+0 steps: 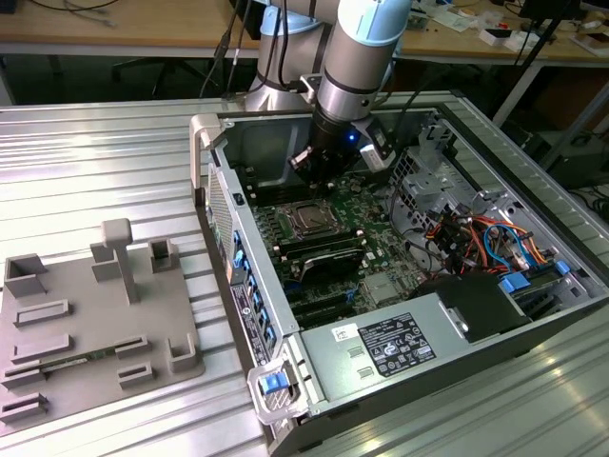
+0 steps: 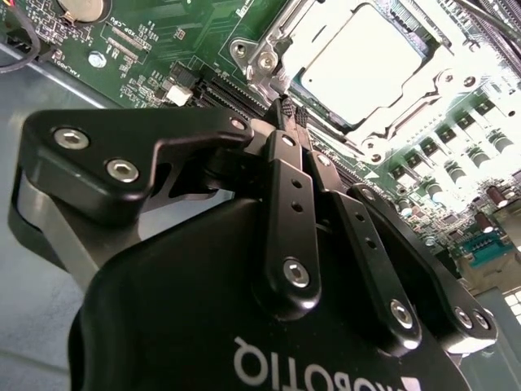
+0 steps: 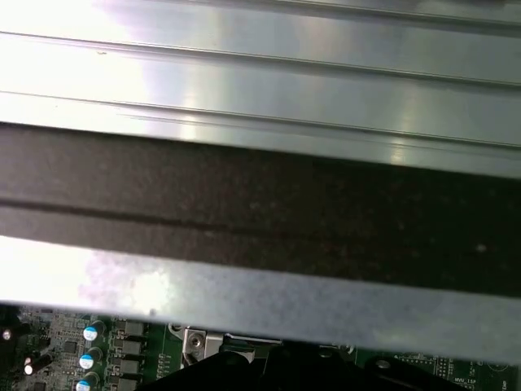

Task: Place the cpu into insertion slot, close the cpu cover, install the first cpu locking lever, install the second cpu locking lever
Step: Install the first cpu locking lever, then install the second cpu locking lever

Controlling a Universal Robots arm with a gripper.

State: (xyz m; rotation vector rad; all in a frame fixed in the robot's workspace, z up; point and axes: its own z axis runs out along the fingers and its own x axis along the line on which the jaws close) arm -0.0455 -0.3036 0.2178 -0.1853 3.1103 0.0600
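In the second wrist view the cpu (image 2: 358,61) lies flat in the insertion slot with its silver top face showing. The cpu cover (image 2: 444,77) lies down around it as a silver frame. My gripper (image 2: 291,111) is shut, its black fingertips (image 2: 284,106) pressed together with nothing visible between them. They hover just off one corner of the socket, close to a shiny metal piece (image 2: 264,63) there. In the exterior view my gripper (image 1: 317,176) hangs inside the open computer case, just behind the insertion slot (image 1: 309,220).
Long black memory slots (image 1: 324,255) lie in front of the socket. A power supply (image 1: 400,343) and a bundle of cables (image 1: 481,238) sit toward the exterior view's right. A grey fixture plate (image 1: 95,319) lies outside the case on the ribbed metal table (image 1: 105,162).
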